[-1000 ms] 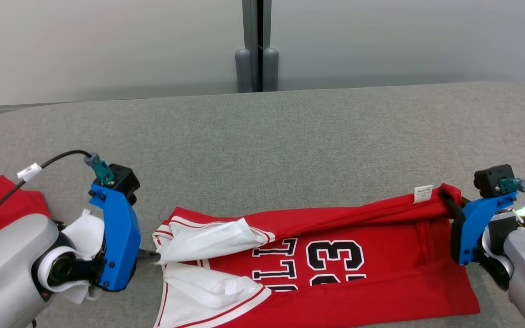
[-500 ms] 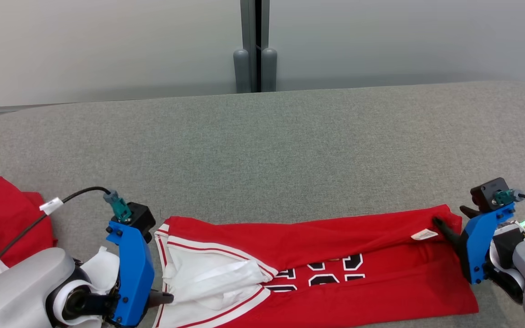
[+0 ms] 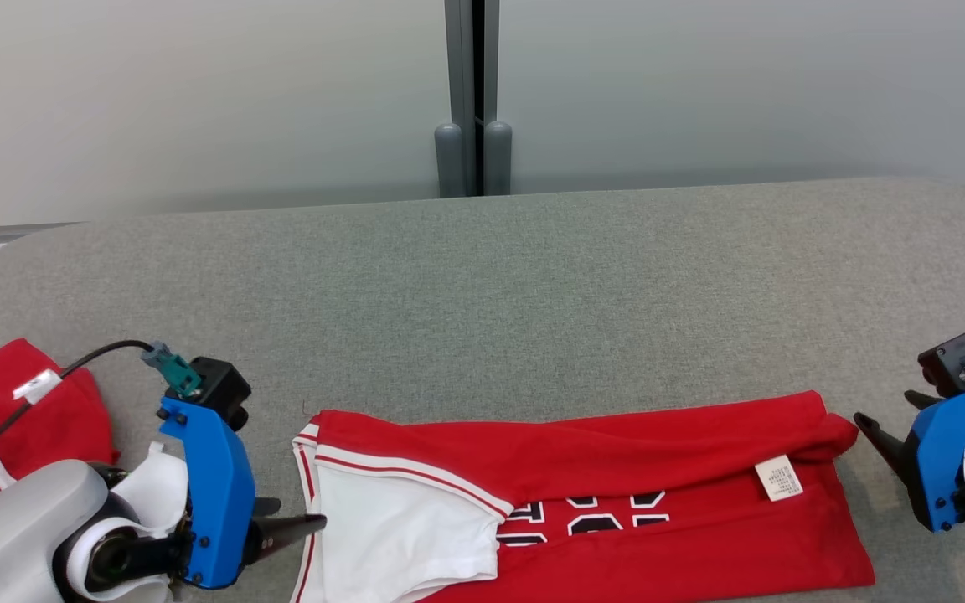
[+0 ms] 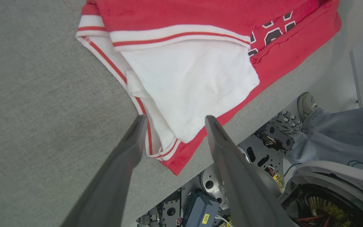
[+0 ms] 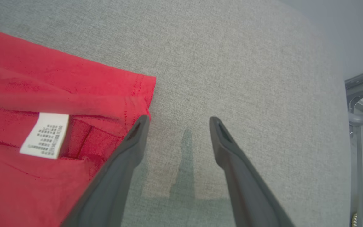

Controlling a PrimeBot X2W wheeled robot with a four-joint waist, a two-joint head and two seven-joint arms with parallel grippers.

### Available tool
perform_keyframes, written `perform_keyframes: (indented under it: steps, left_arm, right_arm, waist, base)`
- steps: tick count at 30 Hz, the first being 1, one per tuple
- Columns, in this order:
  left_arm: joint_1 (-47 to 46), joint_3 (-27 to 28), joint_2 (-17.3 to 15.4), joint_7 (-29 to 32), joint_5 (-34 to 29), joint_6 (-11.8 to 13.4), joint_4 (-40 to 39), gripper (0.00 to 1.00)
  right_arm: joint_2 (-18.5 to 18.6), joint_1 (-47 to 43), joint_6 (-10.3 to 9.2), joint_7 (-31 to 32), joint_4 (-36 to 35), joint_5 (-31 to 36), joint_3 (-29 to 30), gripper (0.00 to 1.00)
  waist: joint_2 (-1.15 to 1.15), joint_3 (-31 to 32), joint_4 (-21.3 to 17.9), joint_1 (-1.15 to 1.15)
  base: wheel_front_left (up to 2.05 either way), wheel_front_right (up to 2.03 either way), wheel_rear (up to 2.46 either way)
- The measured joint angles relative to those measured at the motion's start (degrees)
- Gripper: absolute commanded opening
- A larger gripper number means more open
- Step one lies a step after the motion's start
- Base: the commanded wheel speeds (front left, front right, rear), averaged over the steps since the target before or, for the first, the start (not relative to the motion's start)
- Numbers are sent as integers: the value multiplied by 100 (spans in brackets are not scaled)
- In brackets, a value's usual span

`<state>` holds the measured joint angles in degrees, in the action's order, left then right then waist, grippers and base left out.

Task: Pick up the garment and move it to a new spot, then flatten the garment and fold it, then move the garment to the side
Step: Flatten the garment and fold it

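The red jersey [image 3: 616, 469] lies stretched along the bottom of the head view on the grey worktop [image 3: 482, 293], its upper long edge doubled over so the black numerals are half covered. Its white-lined neck end is at lower left and its hem end at lower right. The left claw [image 3: 300, 513] stands spread and empty, with its tips over the white lining near the striped trim. The right claw [image 5: 178, 119] is also spread and empty, just beside the hem corner, with 1 finger at the cloth's edge.

The fold looks to be at the stage where 1 lengthwise pass is laid and the next must be gripped. To do that well, each claw should likely bite both layers at its own end, close to the corners, so the top layer does not slide off the bottom one.

In the left wrist view the jersey's lower corner sits close to the worktop's edge, so the lift should carry the cloth toward the top of the frame. The white care label [image 3: 778, 478] lies exposed and is best tucked inside. A second red garment [image 3: 22, 419] at far left should stay untouched.
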<state>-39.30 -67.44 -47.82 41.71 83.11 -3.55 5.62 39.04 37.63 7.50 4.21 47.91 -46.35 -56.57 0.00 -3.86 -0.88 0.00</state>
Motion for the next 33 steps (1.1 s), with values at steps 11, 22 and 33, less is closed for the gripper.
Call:
perform_keyframes:
  steps: [11,22,33]
  left_arm:
    - [426,869,-430,-2737,-847,500,-465,100]
    - [980,1448,-109,-5205,-1625,1381,-346,100]
    - [1876,2785,780,-5670,-2760,1816,-350,100]
  right_arm:
    - [162,-231,0,-967,-616,294,1760,100]
    - [-967,-1059,-1,-1795,-1103,1412,3682,100]
    - [-1883,-2098,-1,-1912,-2288,2403,4986,100]
  waist:
    - [0,367,8,0]
    - [1,481,62,0]
    - [1,464,92,0]
  base:
    - [0,0,0]
    - [0,0,0]
    - [0,0,0]
